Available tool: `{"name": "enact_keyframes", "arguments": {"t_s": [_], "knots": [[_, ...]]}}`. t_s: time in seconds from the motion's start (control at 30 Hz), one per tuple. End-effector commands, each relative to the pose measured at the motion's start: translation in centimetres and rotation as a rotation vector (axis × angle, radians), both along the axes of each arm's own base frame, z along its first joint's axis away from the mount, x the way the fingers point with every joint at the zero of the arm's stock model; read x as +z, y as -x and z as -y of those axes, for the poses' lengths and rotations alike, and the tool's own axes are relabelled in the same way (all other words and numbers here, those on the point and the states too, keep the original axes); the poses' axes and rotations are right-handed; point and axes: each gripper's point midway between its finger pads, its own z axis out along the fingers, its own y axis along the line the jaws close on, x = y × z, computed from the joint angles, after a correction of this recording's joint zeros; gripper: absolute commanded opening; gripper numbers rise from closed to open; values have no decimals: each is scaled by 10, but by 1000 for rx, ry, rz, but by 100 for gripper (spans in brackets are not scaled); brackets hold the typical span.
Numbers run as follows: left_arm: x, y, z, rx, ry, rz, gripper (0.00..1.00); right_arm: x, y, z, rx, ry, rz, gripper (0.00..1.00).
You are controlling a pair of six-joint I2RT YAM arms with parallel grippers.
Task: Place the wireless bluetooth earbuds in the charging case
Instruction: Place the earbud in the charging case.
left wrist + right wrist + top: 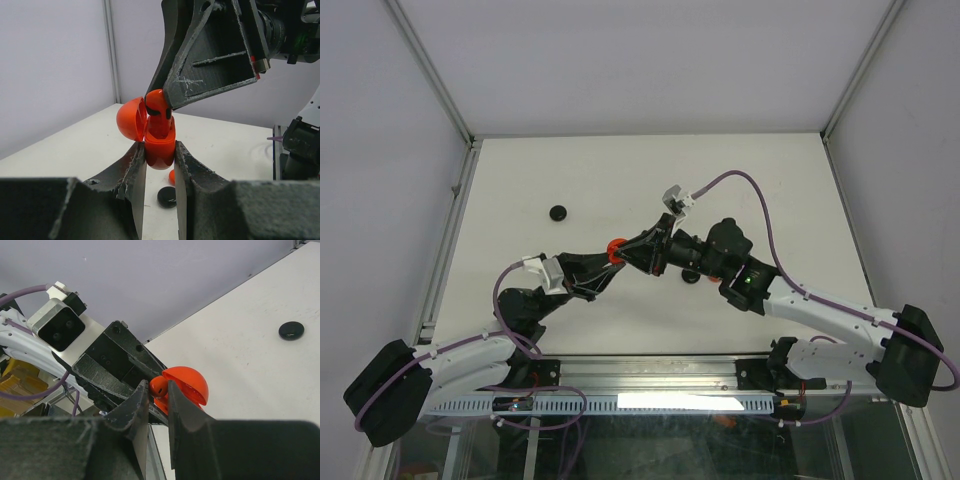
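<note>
The left end effector [159, 148] clamped the open case [160, 159] steady so the right end effector [158, 392], pinching an earbud [156, 102], could seat it.

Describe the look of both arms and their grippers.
The left arm and right arm have white links, bulky black joint housings and looping purple cables. The left gripper and right gripper have matte black, wedge-shaped fingers with scuffed whitish edges. A green light glows on the right arm.
</note>
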Motion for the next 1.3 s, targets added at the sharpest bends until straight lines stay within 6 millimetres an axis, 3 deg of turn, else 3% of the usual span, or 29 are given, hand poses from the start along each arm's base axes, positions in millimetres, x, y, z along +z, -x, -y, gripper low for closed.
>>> {"name": "enact_keyframes", "arguments": {"t_s": [0.0, 0.73, 0.77, 0.8, 1.27], "knots": [[33, 10, -1, -35, 81, 70, 0, 12, -1, -2, -2, -28, 37, 2], [30, -4, -14, 66, 117, 12, 0, 4, 6, 0, 12, 18, 7, 2], [29, -5, -15, 69, 114, 13, 0, 5, -31, 12, -229, -9, -72, 4], [29, -5, -14, 73, 109, 16, 0, 4, -43, 17, -310, -13, -98, 5], [28, -21, -17, 163, 73, 53, 0, -6, -38, 8, -353, 44, -115, 6]]}}
